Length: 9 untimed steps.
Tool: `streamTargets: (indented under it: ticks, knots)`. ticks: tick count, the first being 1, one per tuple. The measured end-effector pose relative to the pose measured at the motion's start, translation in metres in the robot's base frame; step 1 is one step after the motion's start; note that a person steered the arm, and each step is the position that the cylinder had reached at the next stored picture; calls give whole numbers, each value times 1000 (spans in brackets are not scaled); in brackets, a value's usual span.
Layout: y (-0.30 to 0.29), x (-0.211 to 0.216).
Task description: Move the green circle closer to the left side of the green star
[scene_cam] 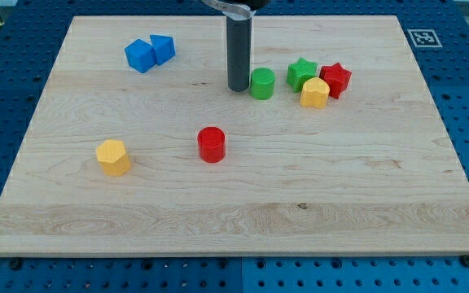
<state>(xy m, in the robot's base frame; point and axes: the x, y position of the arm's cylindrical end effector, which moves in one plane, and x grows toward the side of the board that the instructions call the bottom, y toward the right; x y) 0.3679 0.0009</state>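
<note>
Beside green star (301,72): green circle (261,83), my tip (238,88) touching.

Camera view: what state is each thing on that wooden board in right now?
My tip: down on the board, just left of the green circle.
Green circle: upright, a small gap from the green star.
Green star: touching the yellow block.
Red star: against the yellow block.
Red cylinder: alone.
Blue blocks: paired.

Readable text: none on the pale wooden board (218,203).
Sign: a black-and-white square fiducial marker (423,37) just off the board's far right corner; no letters or numbers.
</note>
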Motion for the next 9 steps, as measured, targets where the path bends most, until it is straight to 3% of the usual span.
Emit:
streamTargets:
  ticks: [9]
  knots:
    - [28, 16]
